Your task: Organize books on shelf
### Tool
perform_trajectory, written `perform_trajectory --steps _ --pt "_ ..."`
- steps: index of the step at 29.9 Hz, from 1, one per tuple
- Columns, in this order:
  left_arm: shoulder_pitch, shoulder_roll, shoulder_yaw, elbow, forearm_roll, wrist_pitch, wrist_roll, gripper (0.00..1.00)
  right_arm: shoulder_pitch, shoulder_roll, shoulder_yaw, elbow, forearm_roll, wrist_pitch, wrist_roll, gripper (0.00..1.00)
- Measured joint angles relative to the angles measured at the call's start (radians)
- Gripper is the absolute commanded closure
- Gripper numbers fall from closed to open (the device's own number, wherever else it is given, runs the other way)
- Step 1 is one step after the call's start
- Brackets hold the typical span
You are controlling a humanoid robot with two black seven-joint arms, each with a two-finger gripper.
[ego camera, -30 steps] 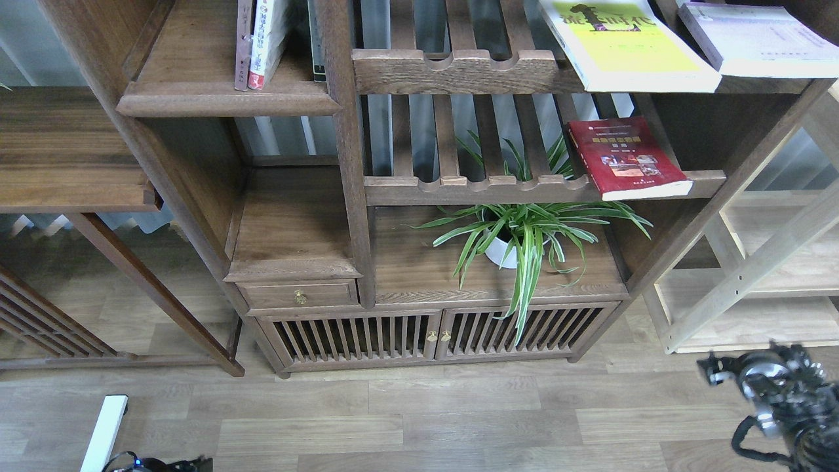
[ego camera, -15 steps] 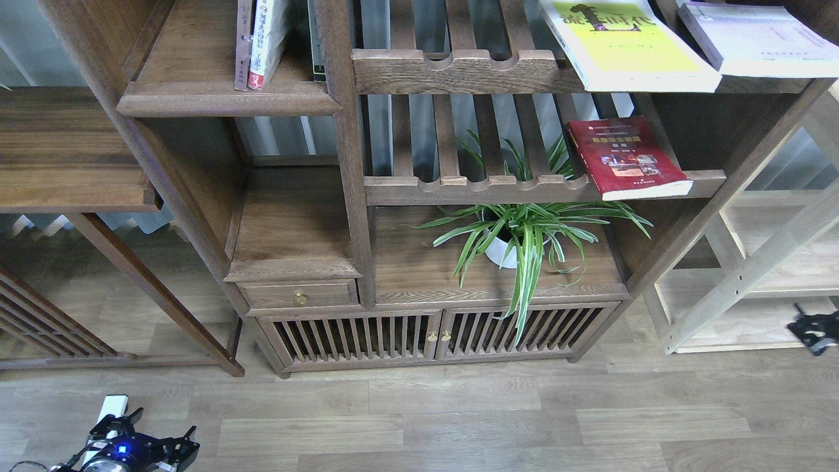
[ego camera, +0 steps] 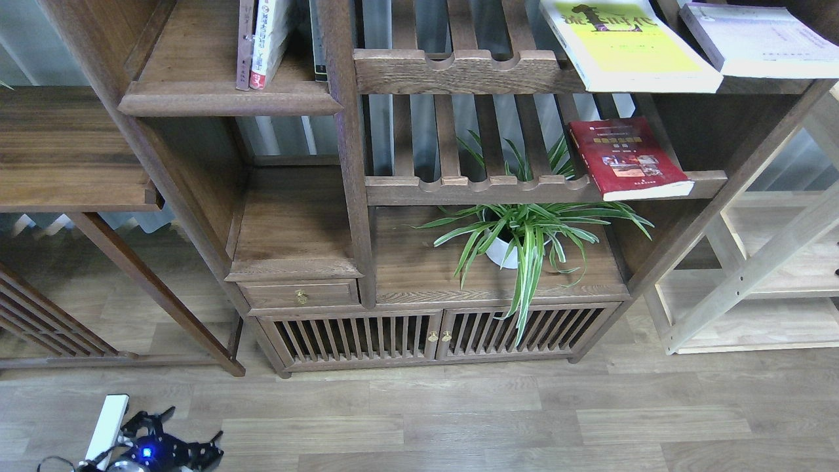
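Three books lie flat on the slatted racks at the right. The yellow-green book and the lavender-white book rest on the top rack, and the red book lies on the rack below. The shelf, a dark board with a rounded front lip, sits at the upper left with a few upright spines on it. My left gripper hangs low over the floor at the bottom left, far from the books, fingers spread with nothing between them. My right gripper is out of view.
A potted spider plant stands on the cabinet top under the red book. Below it are a small drawer and slatted doors. Pale wood shelving stands at the right. A white bar lies on the floor by my left gripper.
My right arm has risen out of view at the right edge. My left gripper has come up into view at the bottom left and shifted slightly right.
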Motion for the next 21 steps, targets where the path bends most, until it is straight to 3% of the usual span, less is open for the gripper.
perform_trajectory --steps 3,12,21 --pt "-0.038 0.074 -0.050 -0.006 -0.003 -0.032 0.000 0.00 0.051 -0.053 0.000 0.053 -0.016 -0.003 0.000 0.00" --pt "-0.179 0.268 -0.179 -0.017 -0.007 -0.260 0.000 0.00 0.191 -0.175 0.001 0.197 -0.135 -0.005 0.000 0.00" --pt "-0.304 0.318 -0.165 -0.020 0.049 -0.321 0.000 0.00 0.290 -0.211 0.001 0.261 -0.348 -0.023 0.000 0.00"
